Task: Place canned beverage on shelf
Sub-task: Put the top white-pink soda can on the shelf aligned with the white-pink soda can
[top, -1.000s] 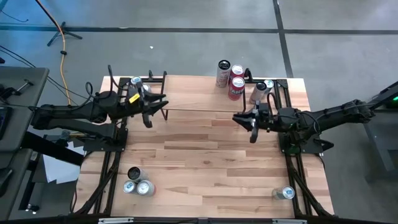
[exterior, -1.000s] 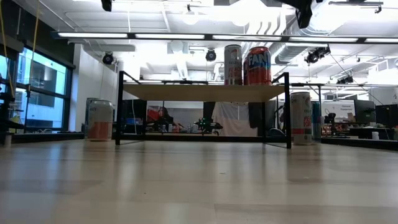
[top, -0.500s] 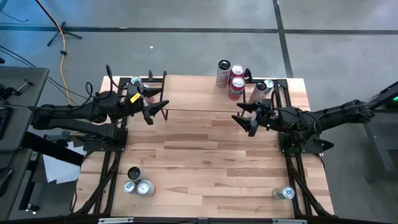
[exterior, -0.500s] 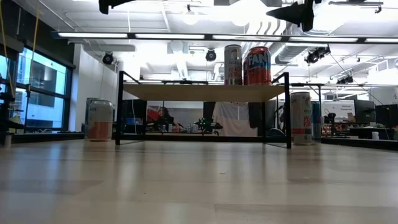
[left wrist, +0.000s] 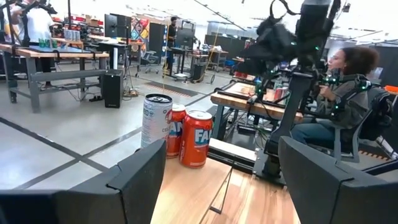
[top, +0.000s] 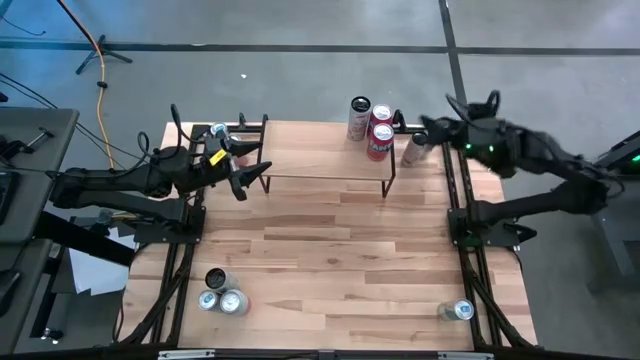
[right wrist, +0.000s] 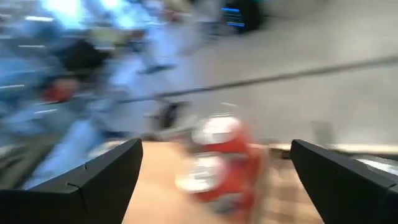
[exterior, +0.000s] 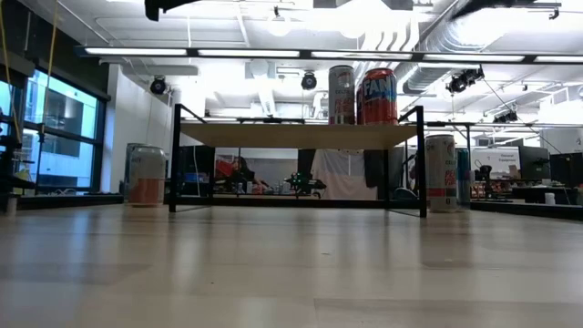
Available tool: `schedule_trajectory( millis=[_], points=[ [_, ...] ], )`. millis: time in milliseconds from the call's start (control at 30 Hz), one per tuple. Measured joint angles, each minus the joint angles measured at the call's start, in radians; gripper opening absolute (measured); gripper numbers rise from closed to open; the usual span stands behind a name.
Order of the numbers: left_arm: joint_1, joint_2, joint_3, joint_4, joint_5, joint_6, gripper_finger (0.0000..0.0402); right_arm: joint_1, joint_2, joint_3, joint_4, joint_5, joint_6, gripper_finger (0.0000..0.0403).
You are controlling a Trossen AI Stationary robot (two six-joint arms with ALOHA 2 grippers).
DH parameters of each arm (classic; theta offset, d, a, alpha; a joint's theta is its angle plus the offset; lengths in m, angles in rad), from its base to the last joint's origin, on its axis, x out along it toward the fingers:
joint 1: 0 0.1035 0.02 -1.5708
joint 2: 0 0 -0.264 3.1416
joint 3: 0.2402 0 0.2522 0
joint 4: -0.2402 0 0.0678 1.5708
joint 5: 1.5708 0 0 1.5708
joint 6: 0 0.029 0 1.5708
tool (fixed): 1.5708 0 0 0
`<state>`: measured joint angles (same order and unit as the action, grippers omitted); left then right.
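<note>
high view: right gripper [top: 432, 128], fingers spread wide and empty, hangs by the desk's far right corner, just beside an upright can [top: 416, 148] standing off the shelf [top: 320, 160]. three cans already stand at the shelf's right end. left gripper [top: 250, 163], partly open, waits at the shelf's left end.

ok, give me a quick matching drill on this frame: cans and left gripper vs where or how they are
1 red cans
2 three-can cluster
3 lone can
4 left gripper

A on table, high view's lower left
B open, beside shelf left end
C on shelf, right end
D on table, high view's lower right

Pairs: 1-C, 2-A, 3-D, 4-B
</note>
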<state>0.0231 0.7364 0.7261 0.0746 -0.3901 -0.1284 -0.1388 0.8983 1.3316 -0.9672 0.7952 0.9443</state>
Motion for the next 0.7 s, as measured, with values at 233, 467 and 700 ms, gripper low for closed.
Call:
schedule_trajectory(
  millis=[233, 467, 700],
  points=[
    [0.000, 0.000, 0.000, -0.002, 0.000, 0.000, 0.0271, -0.263, 0.015, -0.004, -0.333, -0.102, 0.222, 0.0394],
    [0.000, 0.000, 0.000, -0.002, 0.001, 0.000, 0.0271, -0.464, 0.017, -0.223, -0.194, -0.298, 0.205, 0.0394],
    [0.000, 0.000, 0.000, -0.003, 0.001, 0.001, 0.0271, -0.682, 0.068, -0.320, 0.001, -0.527, 0.150, 0.0394]
  ],
)
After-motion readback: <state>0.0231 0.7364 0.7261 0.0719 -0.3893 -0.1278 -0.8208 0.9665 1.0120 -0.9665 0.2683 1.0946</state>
